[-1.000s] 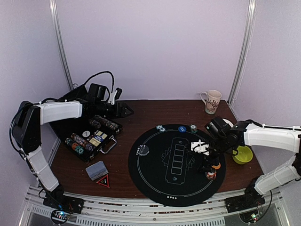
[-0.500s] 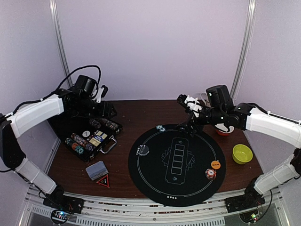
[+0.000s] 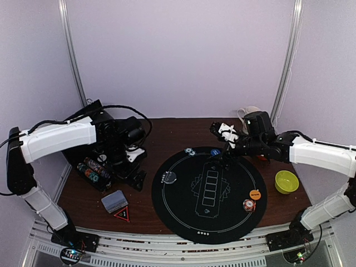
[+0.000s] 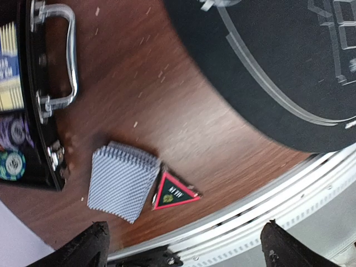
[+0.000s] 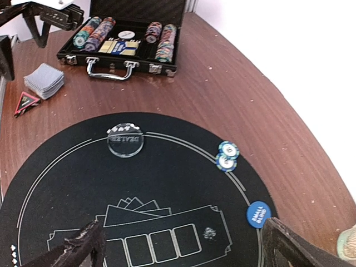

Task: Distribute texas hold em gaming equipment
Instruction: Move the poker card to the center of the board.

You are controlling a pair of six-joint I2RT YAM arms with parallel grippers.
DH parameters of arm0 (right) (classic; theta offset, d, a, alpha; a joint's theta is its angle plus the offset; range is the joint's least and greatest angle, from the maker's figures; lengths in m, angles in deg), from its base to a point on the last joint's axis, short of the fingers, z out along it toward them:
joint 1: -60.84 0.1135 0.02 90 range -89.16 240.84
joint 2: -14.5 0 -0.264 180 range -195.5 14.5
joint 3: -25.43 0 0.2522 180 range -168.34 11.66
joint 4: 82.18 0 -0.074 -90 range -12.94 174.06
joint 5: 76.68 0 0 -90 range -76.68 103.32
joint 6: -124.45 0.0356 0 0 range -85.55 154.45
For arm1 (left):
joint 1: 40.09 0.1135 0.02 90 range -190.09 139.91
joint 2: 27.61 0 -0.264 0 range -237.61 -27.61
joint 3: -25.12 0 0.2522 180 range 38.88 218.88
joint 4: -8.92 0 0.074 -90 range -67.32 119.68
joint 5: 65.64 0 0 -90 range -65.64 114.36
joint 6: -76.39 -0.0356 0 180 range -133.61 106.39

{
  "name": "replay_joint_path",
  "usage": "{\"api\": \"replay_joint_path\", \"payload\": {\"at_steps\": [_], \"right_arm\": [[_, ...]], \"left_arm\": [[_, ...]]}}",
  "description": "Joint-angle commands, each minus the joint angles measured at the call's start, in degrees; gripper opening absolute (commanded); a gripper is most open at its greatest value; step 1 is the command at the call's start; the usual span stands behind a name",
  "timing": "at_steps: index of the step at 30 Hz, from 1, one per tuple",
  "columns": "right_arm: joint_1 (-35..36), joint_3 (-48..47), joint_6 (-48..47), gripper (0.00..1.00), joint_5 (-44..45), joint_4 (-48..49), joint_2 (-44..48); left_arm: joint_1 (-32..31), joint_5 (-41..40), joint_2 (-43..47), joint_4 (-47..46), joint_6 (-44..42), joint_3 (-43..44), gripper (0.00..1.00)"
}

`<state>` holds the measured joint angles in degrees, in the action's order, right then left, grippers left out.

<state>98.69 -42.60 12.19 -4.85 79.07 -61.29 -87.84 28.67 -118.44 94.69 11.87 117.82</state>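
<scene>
- Left wrist view: cards [image 4: 122,181] lie on worktop [image 4: 167,100] near case [image 4: 28,111]; left pincer [image 4: 189,247] wide, empty.
- Right pincer [image 5: 183,247] wide above mat [image 5: 67,189], empty.
- Probably best: centre left pincer over cards, straddle their sides squarely.

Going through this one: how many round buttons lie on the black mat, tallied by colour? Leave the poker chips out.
Clear dealer button: 1
Blue button: 1
Orange button: 1
Total: 3
</scene>
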Motion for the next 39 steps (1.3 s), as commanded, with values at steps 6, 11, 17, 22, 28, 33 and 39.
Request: {"api": "replay_joint_path", "payload": {"at_steps": [6,11,17,22,28,33,39], "right_arm": [[0.13,8.41,1.16,1.0,-10.68,14.28,3.15],[0.11,9.83,1.69,1.0,-13.97,17.26,4.08],[0.04,10.04,0.38,1.0,-14.07,17.09,5.08],[0.04,9.77,-0.08,1.0,-14.64,16.81,4.63],[0.04,8.44,-1.03,1.0,-14.5,15.19,3.9],[0.1,8.57,-1.52,1.0,-14.72,14.48,4.22],[0.07,8.65,-1.84,1.0,-15.85,14.57,4.42]], "left_arm": [[2.21,-9.06,-3.32,5.34,4.47,-10.29,0.98],[3.1,-16.52,-7.22,4.25,0.95,-13.31,0.98],[3.1,-13.94,-4.26,-2.29,-9.07,-14.56,0.98],[4.32,-7.67,-2.91,-5.78,-12.34,-16.55,0.98],[5.92,-7.05,-6.49,-6.82,-12.64,-18.27,0.99],[9.01,-7.73,-6.92,-8.15,-12.31,-19.64,0.98],[11.8,-5.81,-7.36,-8.44,-13.21,-20.18,0.98]]}}
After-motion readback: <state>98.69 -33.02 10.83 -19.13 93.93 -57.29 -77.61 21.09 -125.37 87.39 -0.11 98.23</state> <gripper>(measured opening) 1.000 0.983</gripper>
